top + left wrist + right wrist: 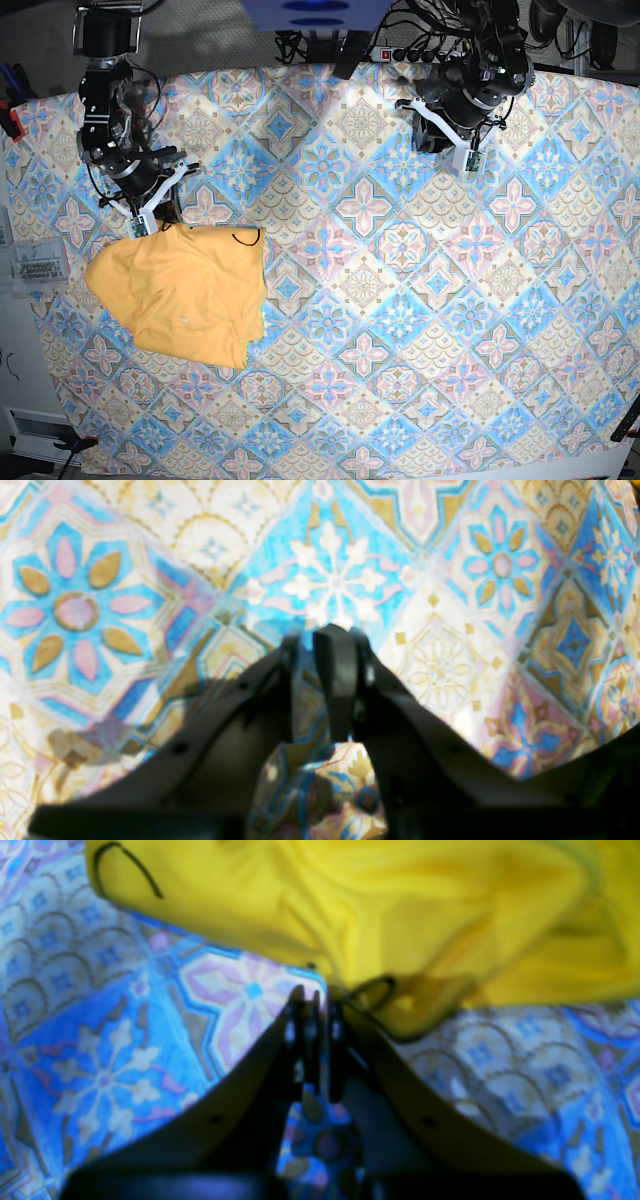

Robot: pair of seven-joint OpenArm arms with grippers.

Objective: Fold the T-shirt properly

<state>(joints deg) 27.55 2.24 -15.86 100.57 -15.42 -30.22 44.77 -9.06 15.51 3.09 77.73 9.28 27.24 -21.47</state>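
Observation:
The T-shirt (180, 290) is a plain yellow-orange heap, crumpled and partly doubled over, at the left of the tile-patterned cloth (400, 300). In the right wrist view the T-shirt (400, 915) fills the top, and a thin dark line curves across it near the top left. My right gripper (312, 995) is shut, with its tips at the shirt's near edge. Whether fabric is caught between them cannot be told. In the base view the right gripper (168, 218) sits at the shirt's upper corner. My left gripper (306, 645) hangs over bare patterned cloth, its jaws a narrow gap apart and holding nothing. The left gripper (440, 140) is far from the shirt, at the back right.
A power strip with cables (400, 50) lies beyond the table's back edge. A clear box (35, 265) stands off the left edge near the shirt. A red clamp (10, 120) grips the cloth's left edge.

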